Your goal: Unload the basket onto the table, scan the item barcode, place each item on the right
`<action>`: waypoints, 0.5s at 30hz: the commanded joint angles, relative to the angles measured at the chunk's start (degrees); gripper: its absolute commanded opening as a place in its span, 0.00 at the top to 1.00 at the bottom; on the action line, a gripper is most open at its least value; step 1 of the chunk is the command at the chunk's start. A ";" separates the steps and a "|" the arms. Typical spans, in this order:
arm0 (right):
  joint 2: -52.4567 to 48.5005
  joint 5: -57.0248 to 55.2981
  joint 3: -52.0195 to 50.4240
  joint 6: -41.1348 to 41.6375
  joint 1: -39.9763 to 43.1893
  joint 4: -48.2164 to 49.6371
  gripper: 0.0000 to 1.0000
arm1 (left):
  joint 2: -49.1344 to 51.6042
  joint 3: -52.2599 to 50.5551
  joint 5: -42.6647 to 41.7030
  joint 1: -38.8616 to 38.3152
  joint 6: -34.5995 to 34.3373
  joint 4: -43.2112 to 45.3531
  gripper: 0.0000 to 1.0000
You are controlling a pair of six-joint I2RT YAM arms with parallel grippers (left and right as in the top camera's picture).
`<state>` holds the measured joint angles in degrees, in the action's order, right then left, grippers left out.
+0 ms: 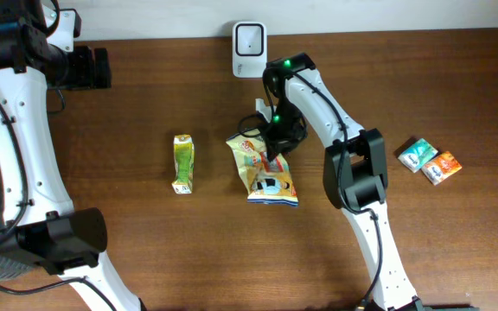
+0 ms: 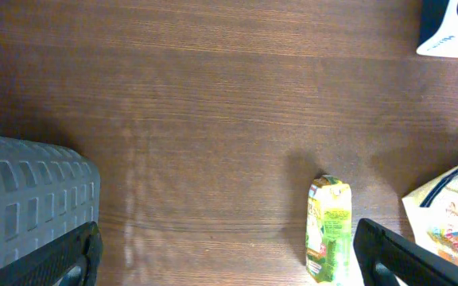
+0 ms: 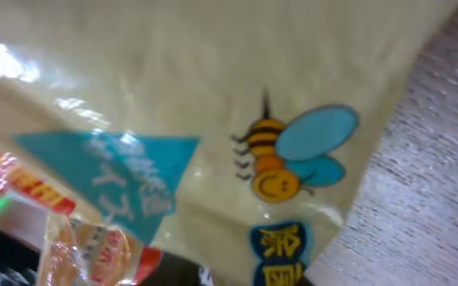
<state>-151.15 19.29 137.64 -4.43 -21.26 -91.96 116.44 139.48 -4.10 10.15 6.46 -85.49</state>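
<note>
A yellow snack bag [image 1: 271, 177] with a bee print lies at the table's middle. My right gripper [image 1: 275, 145] is down on its upper edge. In the right wrist view the bag [image 3: 213, 95] fills the frame, blurred and close against the camera, and hides the fingers; the gripper looks shut on it. A white barcode scanner [image 1: 249, 39] stands at the back edge, just behind this gripper. My left gripper [image 2: 229, 270] hangs open over bare wood at the far left, holding nothing. The scanner [image 2: 452, 32] and the bag [image 2: 452, 214] show at that view's right edge.
A green juice carton [image 1: 183, 162] lies left of the bag, near the left gripper's right fingertip [image 2: 388, 254]. A teal packet [image 1: 417, 155] and an orange packet [image 1: 442, 167] lie at the right. A grey slotted basket [image 2: 30, 199] sits at the left.
</note>
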 commanded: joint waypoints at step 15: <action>12.35 46.10 6.32 -10.19 11.32 -5.38 0.96 | 0.04 0.02 -0.15 0.42 0.74 0.07 0.01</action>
<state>-144.42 51.20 142.23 -12.45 -13.34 -97.10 116.42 139.48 -4.10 10.15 6.46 -85.49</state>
